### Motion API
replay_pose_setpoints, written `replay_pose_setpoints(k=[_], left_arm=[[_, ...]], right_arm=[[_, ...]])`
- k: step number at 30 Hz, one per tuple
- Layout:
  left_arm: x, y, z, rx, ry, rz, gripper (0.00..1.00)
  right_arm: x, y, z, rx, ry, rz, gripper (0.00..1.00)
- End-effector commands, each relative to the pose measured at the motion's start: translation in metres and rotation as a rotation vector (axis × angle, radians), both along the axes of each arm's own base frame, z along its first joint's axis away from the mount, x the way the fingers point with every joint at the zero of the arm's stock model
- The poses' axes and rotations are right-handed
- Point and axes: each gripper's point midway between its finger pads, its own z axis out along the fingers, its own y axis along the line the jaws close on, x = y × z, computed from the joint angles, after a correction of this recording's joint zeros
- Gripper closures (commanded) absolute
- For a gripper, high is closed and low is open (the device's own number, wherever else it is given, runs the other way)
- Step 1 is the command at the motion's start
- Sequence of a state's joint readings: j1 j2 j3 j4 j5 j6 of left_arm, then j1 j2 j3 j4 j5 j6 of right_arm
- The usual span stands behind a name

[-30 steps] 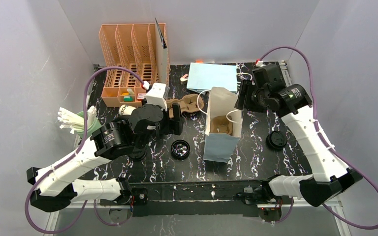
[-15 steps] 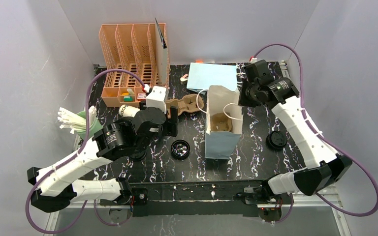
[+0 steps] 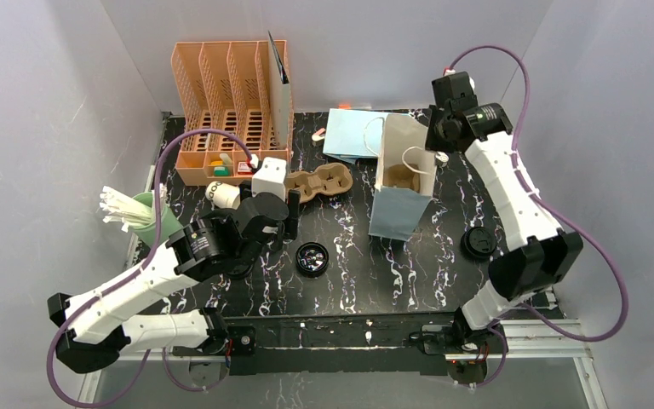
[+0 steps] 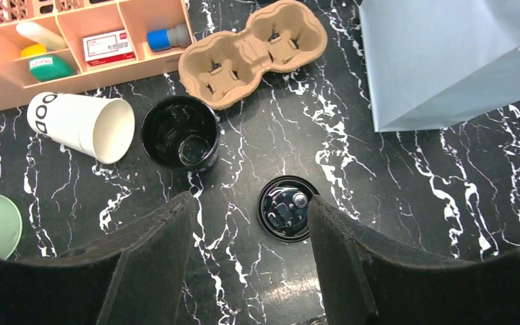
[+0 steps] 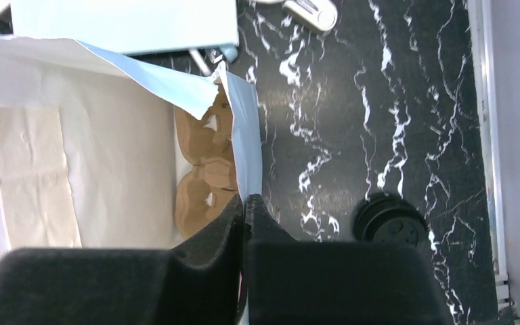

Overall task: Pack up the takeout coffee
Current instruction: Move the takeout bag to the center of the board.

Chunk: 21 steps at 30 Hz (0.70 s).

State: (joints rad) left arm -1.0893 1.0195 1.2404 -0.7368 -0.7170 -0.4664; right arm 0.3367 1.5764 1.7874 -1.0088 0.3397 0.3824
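An open black cup (image 4: 179, 132) stands on the table with no lid on it. Beside it lies a small round black piece (image 4: 284, 208) with a shiny inside (image 3: 312, 258); lid or cup, I cannot tell. My left gripper (image 4: 247, 223) hovers open above the table, its right finger next to that piece. A black lid (image 3: 479, 242) lies at the right (image 5: 391, 223). The light-blue bag (image 3: 396, 213) stands tilted with a brown carrier (image 5: 203, 169) inside. My right gripper (image 5: 244, 202) is shut on the bag's right rim (image 3: 437, 143).
A second brown carrier (image 3: 319, 181) lies mid-table, and a white paper cup (image 4: 81, 125) lies on its side. An orange organizer (image 3: 230, 111) stands at the back left, a green cup (image 3: 140, 217) with stirrers at the left, and flat blue bags (image 3: 353, 132) at the back.
My right gripper has shut on the bag's rim and pulled the bag right and back, tilting it. My left gripper has shifted slightly left and its jaws have narrowed a little.
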Motion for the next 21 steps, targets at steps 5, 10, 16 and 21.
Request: replay_pose_setpoints(k=[5,10,16,21], left_arm=[[0.021,0.024,-0.012,-0.045,0.03,0.076,0.4],[0.033,0.052,-0.012,0.01,0.002,0.19,0.36],[0.047,0.096,-0.013,0.11,-0.053,0.366,0.4],[0.052,0.118,-0.017,0.119,-0.139,0.468,0.44]], right_arm=[[0.035,-0.01,0.067,-0.052,-0.149,-0.001,0.39],[0.018,-0.001,0.134,0.005,-0.313,0.116,0.27],[-0.029,0.052,0.174,0.204,-0.392,0.386,0.28],[-0.074,0.127,0.171,0.264,-0.375,0.589,0.31]])
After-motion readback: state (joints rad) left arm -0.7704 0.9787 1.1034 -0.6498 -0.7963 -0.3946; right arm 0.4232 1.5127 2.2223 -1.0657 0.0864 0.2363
